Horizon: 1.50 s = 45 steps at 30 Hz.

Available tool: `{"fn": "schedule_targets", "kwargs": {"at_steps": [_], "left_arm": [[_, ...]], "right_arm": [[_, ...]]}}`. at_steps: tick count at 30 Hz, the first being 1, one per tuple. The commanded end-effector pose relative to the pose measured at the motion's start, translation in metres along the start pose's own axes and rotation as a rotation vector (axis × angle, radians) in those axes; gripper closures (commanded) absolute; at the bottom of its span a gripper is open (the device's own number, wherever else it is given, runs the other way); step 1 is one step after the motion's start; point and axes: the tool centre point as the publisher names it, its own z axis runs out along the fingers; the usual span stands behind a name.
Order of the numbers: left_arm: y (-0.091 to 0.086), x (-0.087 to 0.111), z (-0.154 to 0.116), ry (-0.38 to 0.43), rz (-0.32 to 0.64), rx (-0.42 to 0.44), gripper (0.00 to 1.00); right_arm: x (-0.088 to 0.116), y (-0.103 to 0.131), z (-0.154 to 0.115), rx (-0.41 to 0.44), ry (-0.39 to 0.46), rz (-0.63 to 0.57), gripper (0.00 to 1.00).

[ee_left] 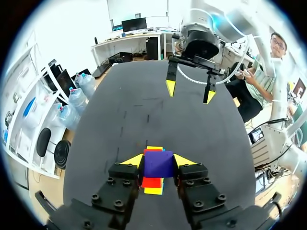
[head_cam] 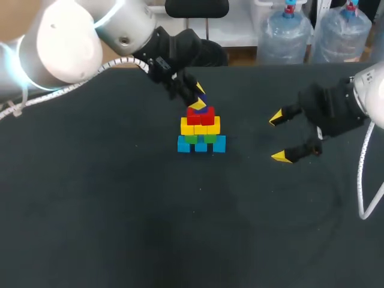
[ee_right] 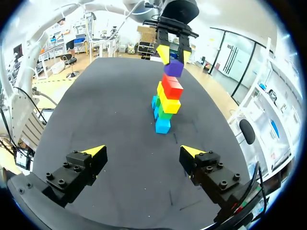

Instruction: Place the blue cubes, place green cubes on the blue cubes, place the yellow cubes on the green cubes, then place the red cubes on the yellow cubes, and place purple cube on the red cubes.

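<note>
A pyramid of cubes stands mid-table: blue cubes (head_cam: 201, 144) at the base, then green cubes (head_cam: 201, 138), yellow cubes (head_cam: 200, 126) and red cubes (head_cam: 200, 116). My left gripper (head_cam: 200, 98) is shut on the purple cube (head_cam: 207, 109) and holds it right at the top of the red cubes. Whether it rests on them I cannot tell. In the left wrist view the purple cube (ee_left: 158, 164) sits between the yellow fingertips (ee_left: 131, 160), with red cubes (ee_left: 151, 182) beneath. My right gripper (head_cam: 281, 137) stands open and empty to the right of the stack (ee_right: 166, 103).
Black table top (head_cam: 120, 216) stretches around the stack on all sides. From the left wrist view my right gripper (ee_left: 189, 91) faces the stack from beyond it. Nothing else lies on the table.
</note>
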Motion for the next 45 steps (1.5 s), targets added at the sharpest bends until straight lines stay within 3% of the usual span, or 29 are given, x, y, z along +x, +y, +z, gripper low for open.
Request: {"fn": "schedule_targets", "kwargs": {"at_steps": [1, 45], "left_arm": [[0.0069, -0.0007, 0.0046, 0.004, 0.006, 0.014, 1.0], [0.0051, 0.0062, 0.0092, 0.009, -0.003, 0.028, 1.0]], "right_arm": [[0.0008, -0.0007, 0.0009, -0.001, -0.004, -0.001, 0.0], [0.0008, -0.0007, 0.0009, -0.001, -0.004, -0.001, 0.0]]}}
